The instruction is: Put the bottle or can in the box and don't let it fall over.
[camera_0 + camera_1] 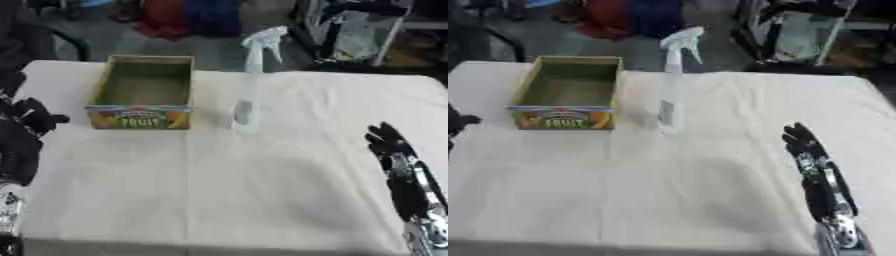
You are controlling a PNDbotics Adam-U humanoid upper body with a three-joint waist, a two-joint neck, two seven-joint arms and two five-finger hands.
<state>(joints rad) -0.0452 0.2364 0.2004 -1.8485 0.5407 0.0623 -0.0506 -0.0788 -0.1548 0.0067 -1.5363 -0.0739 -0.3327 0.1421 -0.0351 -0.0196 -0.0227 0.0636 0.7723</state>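
A tall clear spray bottle (249, 80) with a white trigger head stands upright on the white cloth, just right of the box. The box (143, 92) is an open cardboard carton with a green inside and a fruit picture on its front wall. It holds nothing that I can see. My right hand (802, 142) lies at the right side of the table, fingers straight and pointing away, well short of the bottle. My left hand (31, 117) shows at the left edge, left of the box, fingers relaxed and holding nothing.
The table is covered by a white cloth (227, 180) with a wide bare stretch in front of box and bottle. Beyond the far edge stand a metal-framed cart (359, 30) and red and blue items (179, 17) on the floor.
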